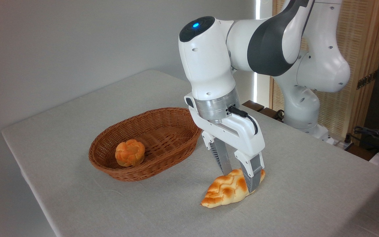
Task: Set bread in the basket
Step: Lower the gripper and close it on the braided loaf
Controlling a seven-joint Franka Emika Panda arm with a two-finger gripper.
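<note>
Grey ribbed fingers (254,176) of the end effector (240,176) straddle the bread (224,192), one on the near side and one behind it, with the loaf's right part between them. They are wide open, so the end effector is not closed on the bread, though the far fingertip is partly hidden. The bread lies on the counter (77,200), its pointed left end toward the camera and its right end rising slightly beside the near finger. Its crust is golden-orange and braided, with paler sides.

Above the fingers, the white hand body carries a black cable (247,117) that plugs in at the metal wrist ring. The arm (268,39) rises to a white and dark grey elbow, with a blue light on the top of the wrist segment.

Left of the bread and apart from it sits the basket (176,144), oval, brown, woven, with low sides. A small round orange bun (129,152) rests inside it, at its left end. A pale cloth covers the counter. Behind the arm stands a wooden screen (360,49), and dark cables (373,135) lie at the far right.
</note>
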